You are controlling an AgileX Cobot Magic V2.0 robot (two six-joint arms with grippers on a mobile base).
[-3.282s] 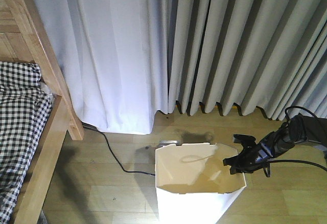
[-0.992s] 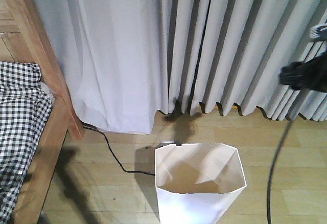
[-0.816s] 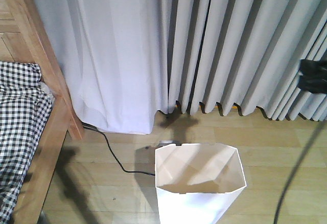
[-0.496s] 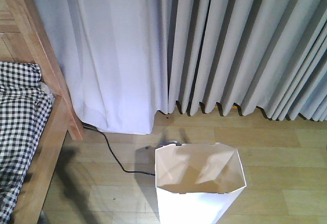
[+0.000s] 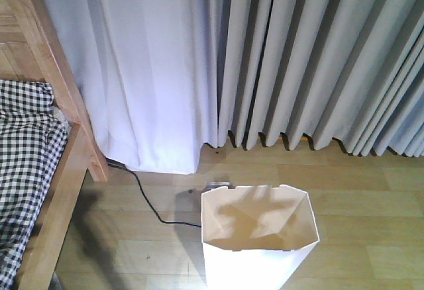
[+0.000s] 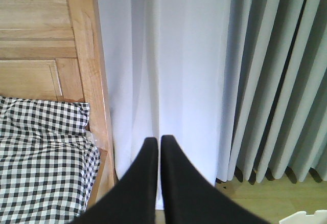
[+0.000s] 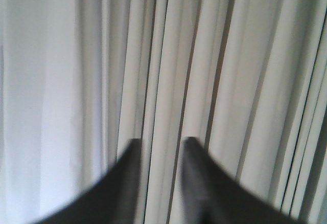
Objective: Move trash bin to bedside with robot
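Note:
The white trash bin (image 5: 252,270) stands upright on the wooden floor, low in the front view, its cream inside showing. A corner of its notched rim (image 6: 305,217) peeks into the left wrist view. The bed, with its light wooden frame (image 5: 66,111) and checked bedding (image 5: 23,171), lies at the left, about a bin's width of floor away. Neither arm shows in the front view. My left gripper (image 6: 159,141) is shut on nothing, pointing at the curtain beside the bed frame (image 6: 84,55). My right gripper (image 7: 162,144) is open and empty, blurred, facing the grey curtain.
Long white and grey curtains (image 5: 265,58) hang across the back, down to the floor. A black cable (image 5: 149,200) runs over the floor between the bed and the bin. A small silvery object (image 5: 218,185) lies just behind the bin.
The right arm, first at the bin's right rim, rose to the upper right and left the front view. The bin has stayed where it was.

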